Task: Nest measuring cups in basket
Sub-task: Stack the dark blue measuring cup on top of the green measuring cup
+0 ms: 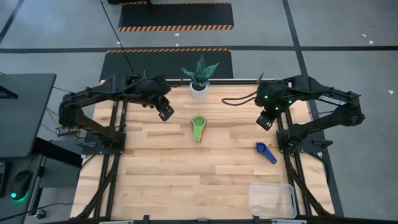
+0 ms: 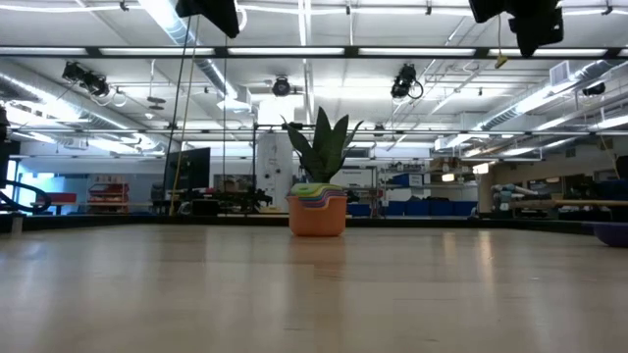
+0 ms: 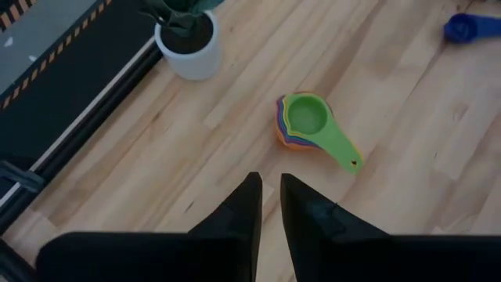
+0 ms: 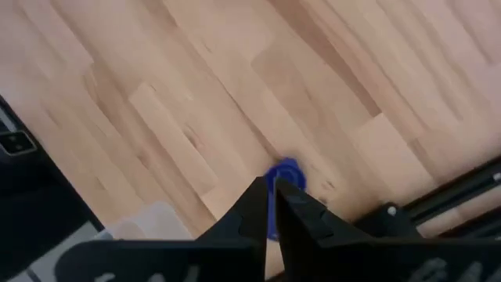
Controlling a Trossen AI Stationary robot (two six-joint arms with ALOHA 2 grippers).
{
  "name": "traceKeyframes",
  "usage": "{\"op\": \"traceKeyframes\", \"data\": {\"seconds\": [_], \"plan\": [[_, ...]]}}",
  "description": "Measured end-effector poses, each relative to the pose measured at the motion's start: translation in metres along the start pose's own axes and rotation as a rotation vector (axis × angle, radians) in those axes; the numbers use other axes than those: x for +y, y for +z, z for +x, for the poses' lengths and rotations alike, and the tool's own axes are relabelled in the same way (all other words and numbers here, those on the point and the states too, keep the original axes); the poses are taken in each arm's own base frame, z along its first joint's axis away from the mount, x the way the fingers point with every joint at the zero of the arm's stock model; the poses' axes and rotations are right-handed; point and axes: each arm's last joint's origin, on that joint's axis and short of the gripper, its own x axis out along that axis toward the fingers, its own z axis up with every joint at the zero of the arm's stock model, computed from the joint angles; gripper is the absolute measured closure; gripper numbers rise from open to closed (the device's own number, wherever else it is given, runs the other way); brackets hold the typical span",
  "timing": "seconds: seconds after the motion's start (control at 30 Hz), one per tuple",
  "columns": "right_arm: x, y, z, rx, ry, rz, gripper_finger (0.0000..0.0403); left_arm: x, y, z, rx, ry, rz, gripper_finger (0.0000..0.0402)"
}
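Blue measuring cup (image 1: 265,151) lies near the raised right tool (image 1: 265,121).

Nested cups (image 1: 198,126) mid-table, blue cup (image 1: 265,151) apart, basket (image 1: 272,199) empty

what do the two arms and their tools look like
Both arms are matte black with boxy jointed links and loose black cables along them. The right arm carries small green lights near its wrist and a pale label strip on one link. The left tool and right tool each end in two dark, tapered, pointed fingers.
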Motion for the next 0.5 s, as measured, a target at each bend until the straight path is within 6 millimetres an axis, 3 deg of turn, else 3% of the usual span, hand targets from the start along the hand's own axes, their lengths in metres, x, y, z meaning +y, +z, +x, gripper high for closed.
{"op": "traceKeyframes", "data": {"seconds": [0.23,0.5], "plan": [[-0.007,-0.003,0.044,0.163,-0.083,0.011,0.0323,0.003,-0.003,-0.008,-0.006,-0.006,-0.005,0.0347],[-0.018,-0.012,0.101,0.318,0.01,0.007,0.0276,0.003,-0.004,-0.006,0.013,0.003,-0.015,0.0347]]}}
